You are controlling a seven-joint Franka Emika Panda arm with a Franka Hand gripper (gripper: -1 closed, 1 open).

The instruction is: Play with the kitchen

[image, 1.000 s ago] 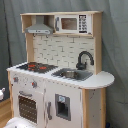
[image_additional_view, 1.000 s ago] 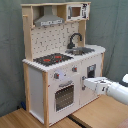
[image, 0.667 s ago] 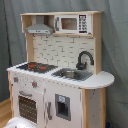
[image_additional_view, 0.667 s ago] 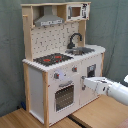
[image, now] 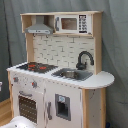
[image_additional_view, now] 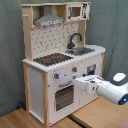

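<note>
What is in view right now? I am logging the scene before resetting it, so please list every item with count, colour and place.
White and light-wood toy kitchen: one, centre of both exterior views.
Black hob with red rings: one, on the counter, at the first exterior view's left.
Sink basin: one, grey, set in the counter beside the hob.
Black curved faucet: one, behind the sink.
Grey hood: one, above the hob.
Small microwave: one, white, upper shelf beside the hood.
Oven window: one, dark, lower front under the hob.
Grey-green curtain: one, behind the kitchen.
Wooden table surface: light brown, below.
White robot arm: one, at the second exterior view's right, its hand at the kitchen's front.
</note>
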